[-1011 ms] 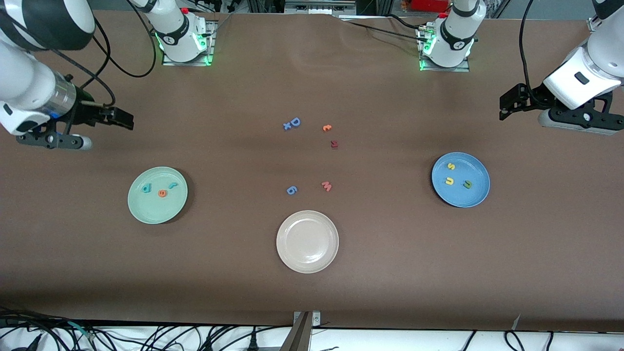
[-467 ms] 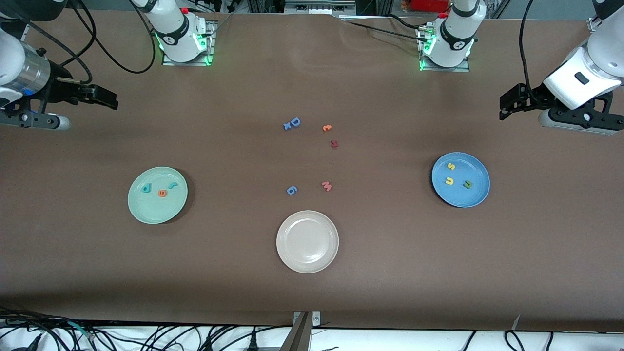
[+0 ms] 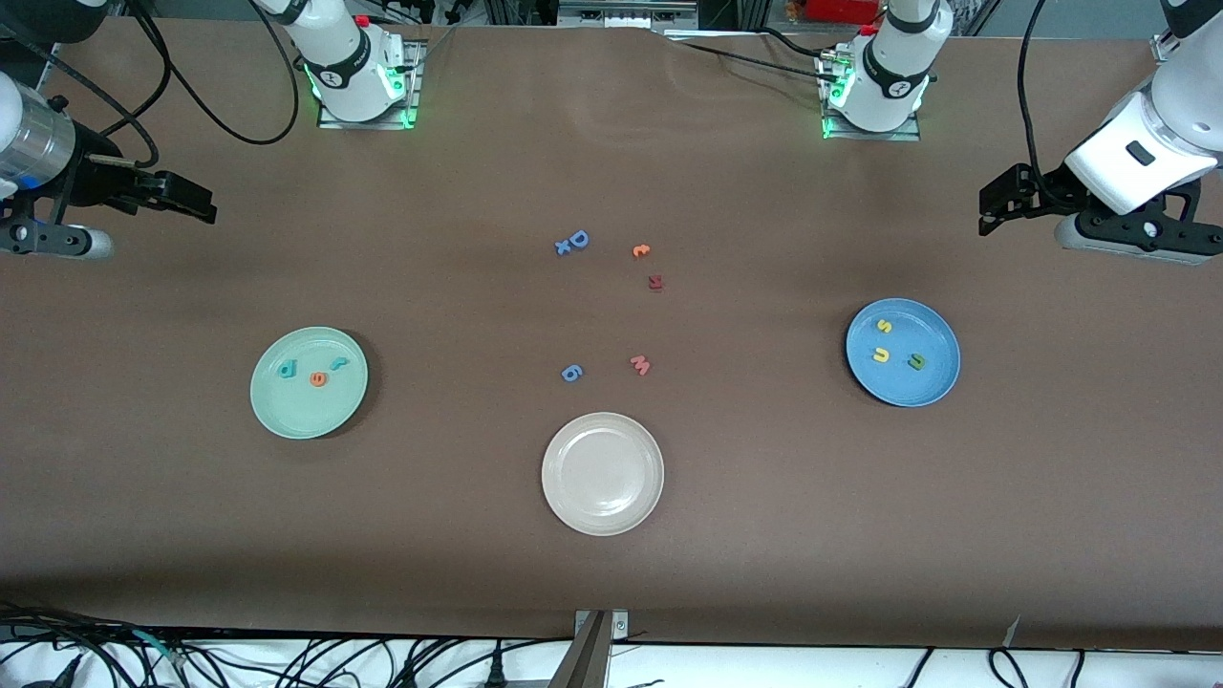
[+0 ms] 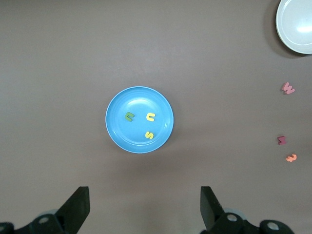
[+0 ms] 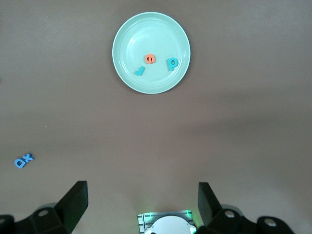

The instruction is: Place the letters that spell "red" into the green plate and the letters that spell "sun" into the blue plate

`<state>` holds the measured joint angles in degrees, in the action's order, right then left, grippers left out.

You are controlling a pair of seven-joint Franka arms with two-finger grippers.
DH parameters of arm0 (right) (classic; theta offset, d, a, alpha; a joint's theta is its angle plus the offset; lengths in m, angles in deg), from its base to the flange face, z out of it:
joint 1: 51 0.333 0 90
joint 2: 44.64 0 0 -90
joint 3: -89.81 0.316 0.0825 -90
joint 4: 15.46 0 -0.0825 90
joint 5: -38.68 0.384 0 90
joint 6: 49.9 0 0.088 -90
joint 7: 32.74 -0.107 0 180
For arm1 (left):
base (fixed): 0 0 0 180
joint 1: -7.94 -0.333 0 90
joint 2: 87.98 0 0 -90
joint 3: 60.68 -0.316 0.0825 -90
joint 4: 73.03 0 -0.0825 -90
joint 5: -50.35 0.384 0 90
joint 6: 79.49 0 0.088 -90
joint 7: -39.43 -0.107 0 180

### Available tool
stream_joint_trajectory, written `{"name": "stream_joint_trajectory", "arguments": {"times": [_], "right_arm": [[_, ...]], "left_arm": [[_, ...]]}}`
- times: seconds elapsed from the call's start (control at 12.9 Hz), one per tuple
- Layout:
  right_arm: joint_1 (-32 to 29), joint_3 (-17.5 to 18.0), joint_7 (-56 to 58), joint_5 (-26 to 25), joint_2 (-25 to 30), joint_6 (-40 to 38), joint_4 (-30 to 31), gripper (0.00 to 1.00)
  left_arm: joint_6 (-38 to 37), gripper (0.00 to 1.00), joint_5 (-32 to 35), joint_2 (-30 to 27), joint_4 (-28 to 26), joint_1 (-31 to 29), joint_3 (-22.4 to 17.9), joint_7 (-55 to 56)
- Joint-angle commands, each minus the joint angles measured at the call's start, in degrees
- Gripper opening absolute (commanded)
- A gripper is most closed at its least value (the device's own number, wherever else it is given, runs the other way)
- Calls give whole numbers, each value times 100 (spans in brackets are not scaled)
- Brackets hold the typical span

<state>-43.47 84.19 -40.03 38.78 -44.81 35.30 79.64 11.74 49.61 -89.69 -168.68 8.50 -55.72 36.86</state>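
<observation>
Letters spelling "red" lay in the green plate (image 3: 309, 382) toward the right arm's end of the table: the teal "d" (image 3: 287, 369), the orange "e" (image 3: 318, 378) and the teal "r" (image 3: 339, 362), all apart from one another and inside the rim. You had the yellow "s" (image 3: 885, 326), yellow "u" (image 3: 881, 355) and green "n" (image 3: 916, 361) in the blue plate (image 3: 903, 352) toward the left arm's end. Your right gripper (image 3: 196, 203) hung over bare table at its end, fingers spread wide and holding nothing; its wrist view showed both fingers (image 5: 73, 201) parted with the green plate between them farther off. Your left gripper (image 3: 994, 203) hung over bare table at its own end, equally wide apart and empty, its fingers (image 4: 208, 207) framing the blue plate. Between the two plates you had broad bare tabletop, with loose letters mid-table: a blue "D" (image 3: 577, 239), an orange letter (image 3: 641, 250), a dark red one (image 3: 655, 282), a pink "m" (image 3: 640, 364) and a blue piece (image 3: 570, 373). The beige-white plate (image 3: 603, 473) sat nearer the front camera than these.
</observation>
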Motion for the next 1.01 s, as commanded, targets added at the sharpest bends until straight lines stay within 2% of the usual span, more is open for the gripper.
{"name": "stream_joint_trajectory", "arguments": {"times": [0.0, 0.23, 0.93], "right_arm": [[2, -27, 185, 96, -17, 5, -53, 100], [20, -9, 194, 87, -228, -47, -333, 100], [-16, -18, 185, 104, -246, -48, -343, 100]], "left_arm": [[-62, 100, -137, -66, -7, -39, 5, 37], [-62, 100, -137, -66, -7, -30, 5, 37], [-62, 100, -137, -48, 2, -30, 5, 37]]}}
